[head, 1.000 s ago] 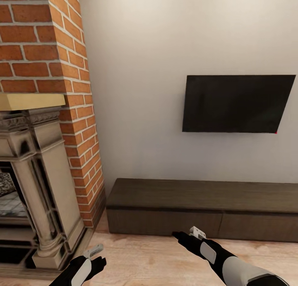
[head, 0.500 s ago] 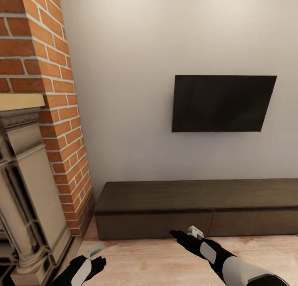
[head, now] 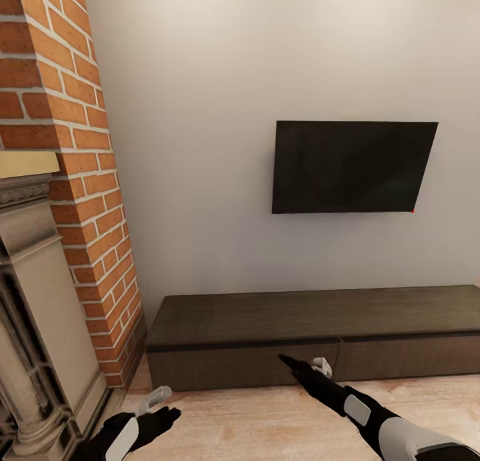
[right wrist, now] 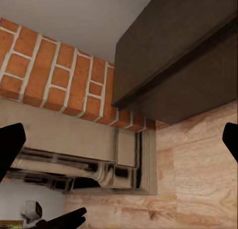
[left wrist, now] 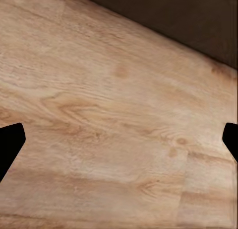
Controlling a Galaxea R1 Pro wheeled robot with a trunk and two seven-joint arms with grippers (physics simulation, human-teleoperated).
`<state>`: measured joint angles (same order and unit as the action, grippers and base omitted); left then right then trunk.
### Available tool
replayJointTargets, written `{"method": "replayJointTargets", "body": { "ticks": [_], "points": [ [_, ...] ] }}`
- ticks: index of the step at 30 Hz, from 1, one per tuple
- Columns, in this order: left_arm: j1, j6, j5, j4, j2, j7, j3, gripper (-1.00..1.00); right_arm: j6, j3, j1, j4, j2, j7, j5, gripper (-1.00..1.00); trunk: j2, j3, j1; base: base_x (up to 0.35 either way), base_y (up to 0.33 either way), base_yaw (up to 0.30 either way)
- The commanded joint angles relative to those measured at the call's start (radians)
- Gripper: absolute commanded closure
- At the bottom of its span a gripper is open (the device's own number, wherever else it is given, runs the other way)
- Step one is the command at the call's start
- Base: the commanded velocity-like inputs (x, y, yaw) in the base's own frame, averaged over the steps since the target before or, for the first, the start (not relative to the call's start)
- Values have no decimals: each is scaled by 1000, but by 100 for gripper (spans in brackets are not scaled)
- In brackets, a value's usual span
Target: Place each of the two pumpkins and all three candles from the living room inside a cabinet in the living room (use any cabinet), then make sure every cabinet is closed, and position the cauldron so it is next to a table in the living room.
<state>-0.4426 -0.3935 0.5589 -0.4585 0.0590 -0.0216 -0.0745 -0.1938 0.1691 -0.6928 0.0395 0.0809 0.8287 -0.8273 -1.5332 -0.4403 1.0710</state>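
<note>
Both end effectors spread, empty: left end effector point(head: 157, 408) low, right end effector point(head: 308, 368) near cabinet point(head: 313, 328). Square up to a drawer front first.

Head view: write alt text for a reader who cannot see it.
A long low dark-brown cabinet, drawers shut, stands against a pale wall under a black television. A brick fireplace rises at left; the right gripper reaches toward the cabinet front.
</note>
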Motion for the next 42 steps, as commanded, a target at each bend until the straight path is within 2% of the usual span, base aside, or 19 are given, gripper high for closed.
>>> {"method": "replayJointTargets", "body": {
  "ticks": [1,4,7,10,12,14,15,16,17,19,21,22,26,28,32,36,39,42],
  "points": [
    [0,-6,5,-1,6,-23,-6,-100,-23,7,-1,-2,6,22,-19,-100,-1,-1,0,0,0,0],
    [0,-36,5,-2,13,-86,-5,-100,-64,3,-1,-2,25,49,-43,-100,-1,-1,0,0,0,0],
    [0,-95,6,-2,23,-160,-3,-100,-78,-9,-1,-3,60,56,-125,-100,-1,-1,0,0,0,0],
    [0,-169,9,-3,61,-297,-2,-100,-85,-15,-1,-8,84,57,-213,-100,-1,-1,0,0,0,0],
    [-3,-254,10,-21,81,-413,-3,-100,-85,-15,-1,-9,88,57,-239,-100,-1,-1,0,0,0,0],
    [-4,-390,10,-96,105,-548,-4,-100,-86,-16,-1,-9,89,59,-249,-100,-1,-1,0,0,0,0],
    [-4,-431,10,-124,109,-582,-5,-100,-85,-16,-1,-9,89,59,-250,-100,-1,-1,0,0,0,0],
    [-5,-498,10,-184,115,-646,-8,-100,-86,-16,-1,-9,89,59,-252,-100,-1,-1,0,0,0,0],
    [-5,-536,10,-244,119,-697,-10,-100,-86,-16,-1,-9,90,59,-253,-100,-1,-1,0,0,0,0],
    [-5,-575,16,-344,122,-758,-7,-100,-89,-19,-1,-9,92,58,-259,-100,-1,-1,0,0,0,0],
    [-5,-592,38,-402,120,-785,-5,-100,-113,-21,-1,-8,96,58,-281,-100,-1,-1,0,0,0,0],
    [-5,-596,62,-417,119,-792,-4,-100,-133,-21,-1,-8,98,58,-301,-100,-1,-1,0,0,0,0],
    [-5,-602,206,-441,123,-802,-13,-100,-167,-19,-1,-15,101,38,-399,-100,-1,-1,0,0,0,0],
    [-5,-602,245,-443,126,-803,-14,-100,-169,-19,-1,-17,101,9,-425,-100,-1,-1,0,0,0,0],
    [-4,-602,269,-443,128,-804,-13,-100,-158,-21,-1,-17,99,-44,-447,-100,-1,-1,0,0,0,0],
    [-4,-602,273,-437,130,-805,-11,-100,-73,-22,-1,-16,97,-93,-454,-100,-1,-1,0,0,0,0],
    [-4,-602,273,-445,129,-805,-12,-100,-46,-21,-1,-15,97,-112,-464,-100,-1,-1,0,0,0,0],
    [-4,-603,274,-450,129,-805,-12,-100,-43,-19,-1,-10,99,-110,-515,-100,-1,-1,0,0,0,0]
  ]
}}
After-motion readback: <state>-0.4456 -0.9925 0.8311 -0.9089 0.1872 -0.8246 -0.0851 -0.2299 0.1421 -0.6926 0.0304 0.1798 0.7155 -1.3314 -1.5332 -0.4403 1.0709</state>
